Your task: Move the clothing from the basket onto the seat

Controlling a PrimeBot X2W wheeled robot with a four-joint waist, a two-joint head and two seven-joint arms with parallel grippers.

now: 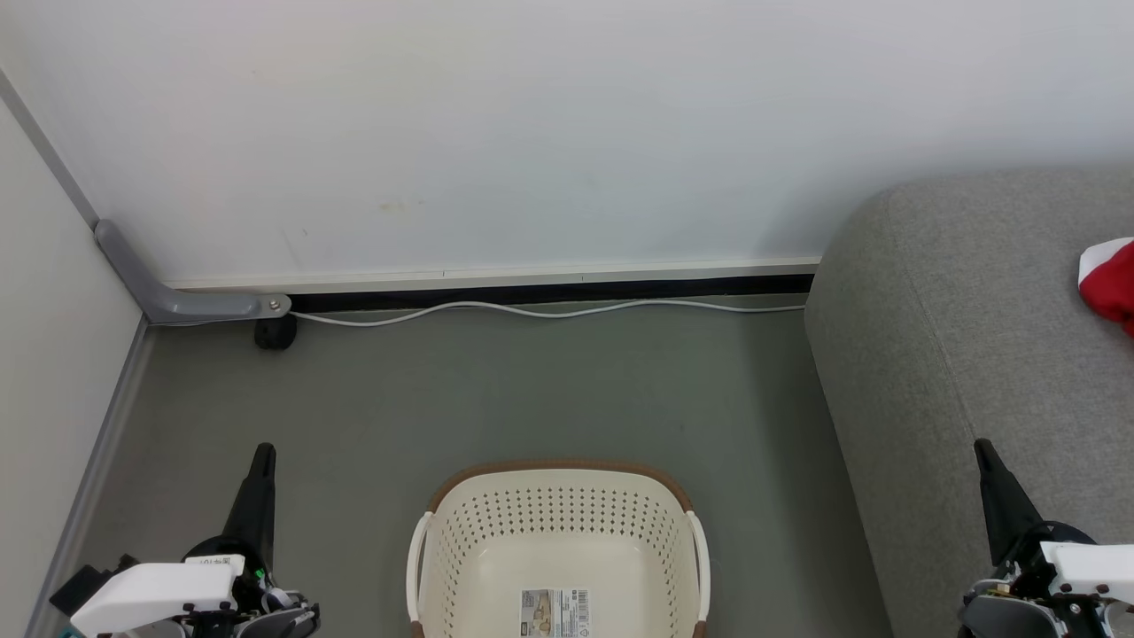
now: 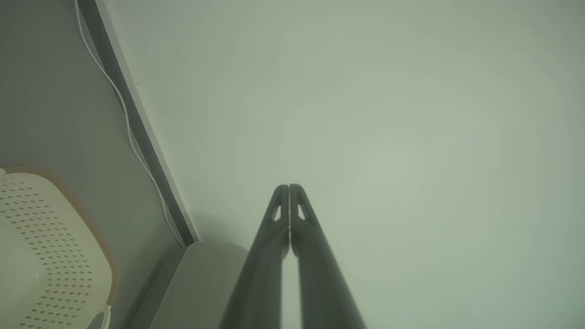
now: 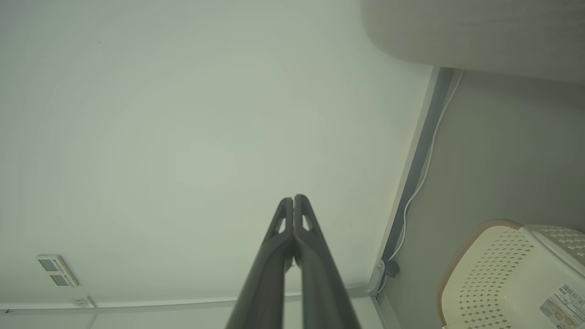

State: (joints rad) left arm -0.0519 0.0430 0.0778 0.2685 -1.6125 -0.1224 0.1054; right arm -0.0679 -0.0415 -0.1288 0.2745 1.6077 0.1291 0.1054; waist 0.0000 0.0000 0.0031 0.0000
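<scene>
The laundry basket (image 1: 549, 523) stands on the grey floor (image 1: 532, 390) at the bottom middle of the head view, and a paper label (image 1: 555, 613) lies on its bottom. A red and white garment (image 1: 1112, 283) lies on the grey sofa (image 1: 957, 354) at the right edge of that view, well apart from the basket. The left gripper (image 1: 263, 454) is to the left of the basket. The right gripper (image 1: 982, 447) shows against the sofa's front part. On both grippers the jaws are closed, tips touching, with nothing between them. A white cable (image 1: 549, 311) runs along the foot of the wall (image 1: 532, 133).
</scene>
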